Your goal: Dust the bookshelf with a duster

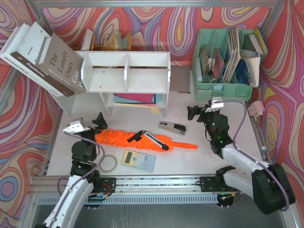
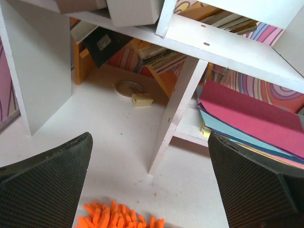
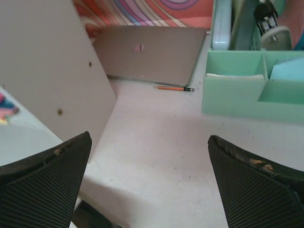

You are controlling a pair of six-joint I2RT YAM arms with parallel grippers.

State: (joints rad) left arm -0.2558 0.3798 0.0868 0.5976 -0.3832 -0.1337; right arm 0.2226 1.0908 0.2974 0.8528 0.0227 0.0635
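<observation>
The white bookshelf point(image 1: 126, 71) stands at the back, with coloured paper point(image 1: 135, 99) on its lower tier. In front of it the fluffy orange duster point(image 1: 126, 138) lies flat on the table, its thin handle point(image 1: 184, 145) pointing right. My left gripper point(image 1: 97, 124) hovers open just behind the duster's left end. In the left wrist view only the fluff's edge point(image 2: 118, 219) shows below the open gripper point(image 2: 149, 180), with a shelf leg point(image 2: 175, 109) ahead. My right gripper point(image 1: 195, 113) is open and empty, right of the shelf. The right wrist view has the shelf's side panel point(image 3: 52, 71) to the left.
A black-and-white tool point(image 1: 152, 140) lies across the duster. A stapler point(image 1: 172, 127), a calculator point(image 1: 138, 160) and a tape roll point(image 1: 108, 163) lie nearby. A mint-green organizer point(image 1: 223, 88) stands at the back right, and books point(image 1: 42, 57) lean against the shelf's left side. A pencil point(image 3: 173, 88) lies by the organizer.
</observation>
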